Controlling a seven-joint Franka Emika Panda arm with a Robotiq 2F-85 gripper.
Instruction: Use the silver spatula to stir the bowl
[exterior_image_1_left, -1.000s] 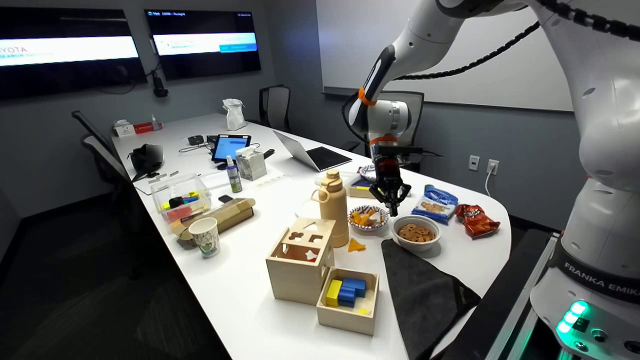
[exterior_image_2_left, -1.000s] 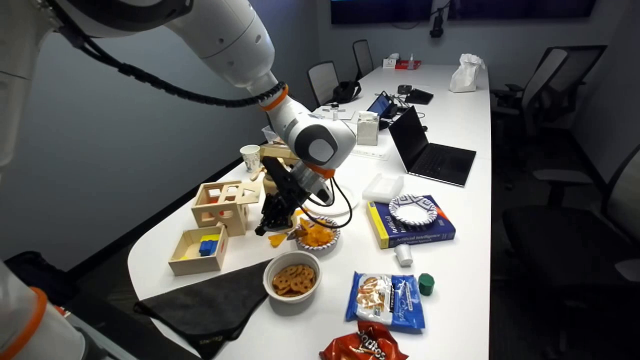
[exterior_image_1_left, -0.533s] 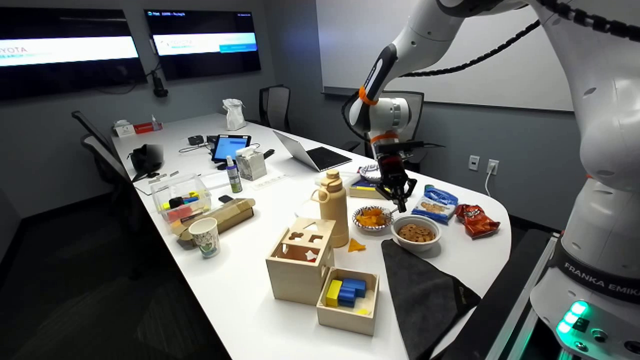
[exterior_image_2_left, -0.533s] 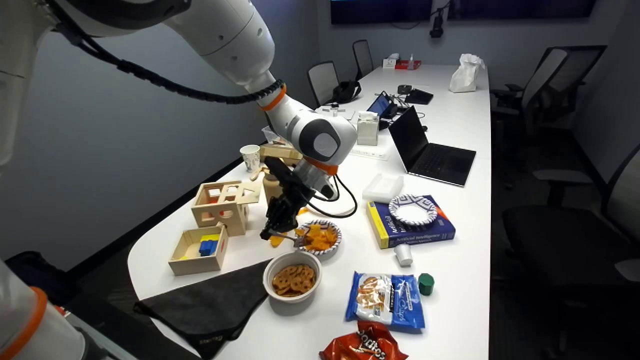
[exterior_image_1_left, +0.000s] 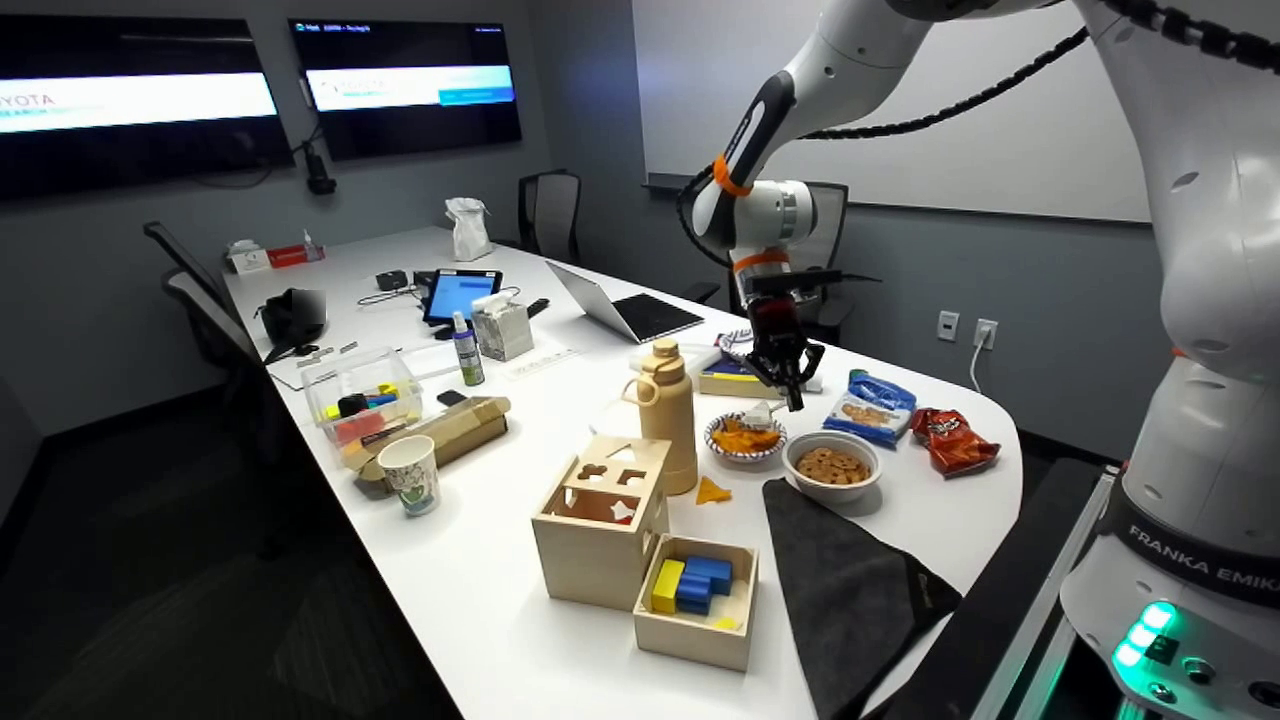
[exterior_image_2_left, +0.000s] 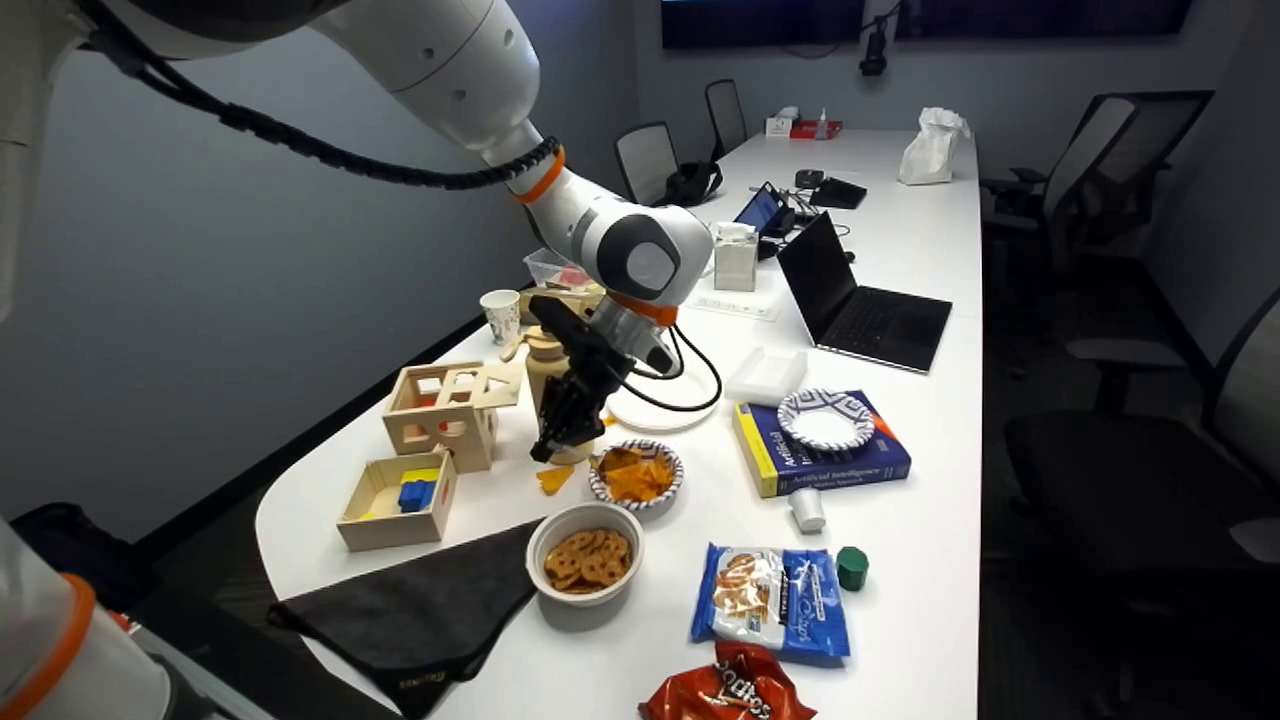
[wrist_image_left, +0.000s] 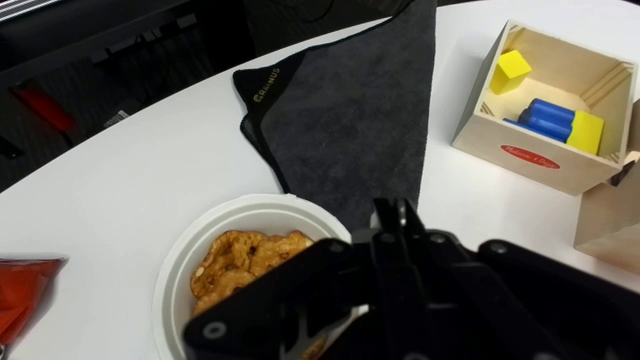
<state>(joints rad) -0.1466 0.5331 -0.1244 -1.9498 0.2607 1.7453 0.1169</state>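
Note:
A small patterned paper bowl (exterior_image_1_left: 744, 459) of orange chips stands on the table, and it also shows in an exterior view (exterior_image_2_left: 640, 503). My gripper (exterior_image_1_left: 795, 402) is above and beside this bowl. In the wrist view its fingertips (wrist_image_left: 392, 206) are shut on a thin silver handle. The spatula's silver blade (exterior_image_1_left: 759, 415) reaches over the far side of the chips bowl. I cannot tell whether it touches the chips. In an exterior view the gripper (exterior_image_2_left: 545, 452) shows, but the spatula is hard to make out. Chips lie inside the bowl.
A white bowl (exterior_image_1_left: 833, 489) of brown crisps stands close beside the chips bowl. A tan bottle (exterior_image_1_left: 668, 420) stands on its other side. A loose chip (exterior_image_1_left: 711, 491), a dark cloth (exterior_image_1_left: 845, 590), a wooden shape box (exterior_image_1_left: 602, 545) and snack bags (exterior_image_2_left: 770, 600) are near.
The chips bowl has shifted slightly toward the white bowl. My gripper has moved sideways, then up a little, and the spatula blade sits higher over the bowl. Some chips have changed position.

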